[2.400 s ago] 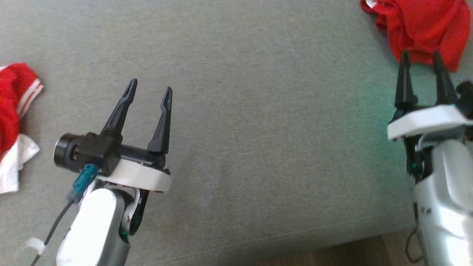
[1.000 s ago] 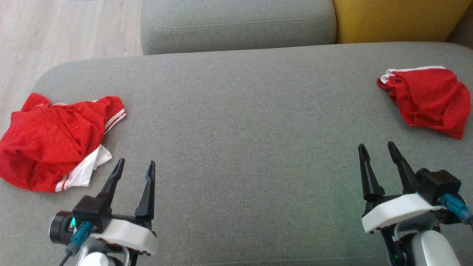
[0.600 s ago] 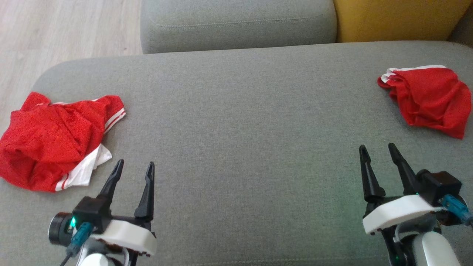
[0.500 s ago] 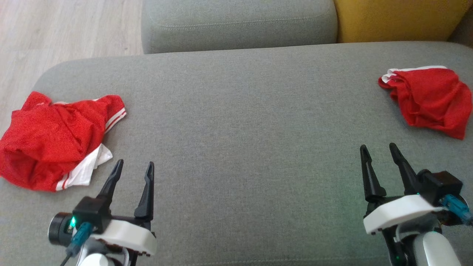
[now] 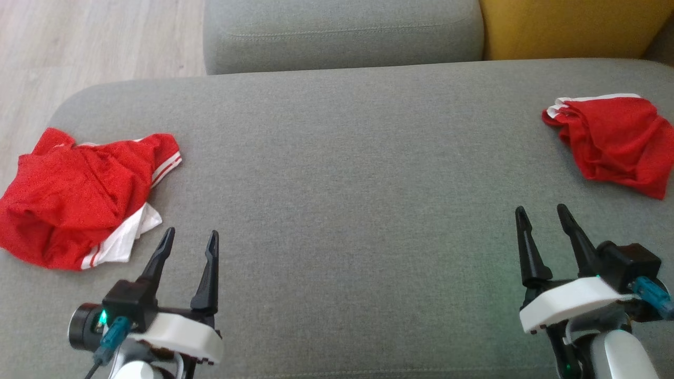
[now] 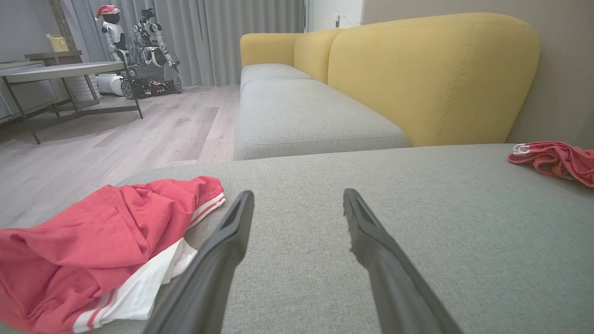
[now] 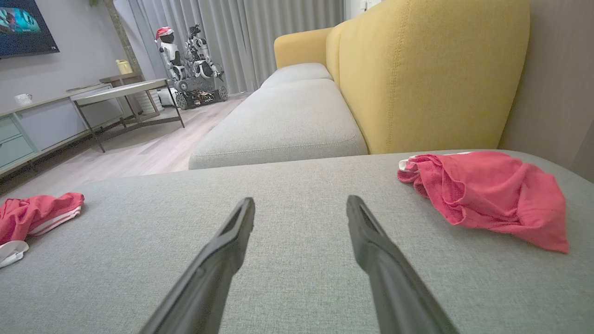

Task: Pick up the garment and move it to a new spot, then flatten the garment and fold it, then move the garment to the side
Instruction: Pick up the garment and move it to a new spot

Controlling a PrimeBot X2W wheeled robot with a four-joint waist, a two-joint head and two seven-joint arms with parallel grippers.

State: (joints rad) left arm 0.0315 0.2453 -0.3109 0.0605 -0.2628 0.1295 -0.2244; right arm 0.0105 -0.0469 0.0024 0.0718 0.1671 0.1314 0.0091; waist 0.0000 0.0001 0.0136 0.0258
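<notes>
Our left gripper (image 5: 191, 231) and right gripper (image 5: 541, 208) are spread wide and hold nothing, over the near edge of the grey seat cushion (image 5: 337, 173). Only bare cushion lies between them and the clothes. The striped red garment (image 5: 73, 200) is crumpled at the cushion's left end, its striped hem pointing toward the middle. The plain red garment (image 5: 613, 142) is bunched at the cushion's right end, slanting back-left to front-right.
</notes>
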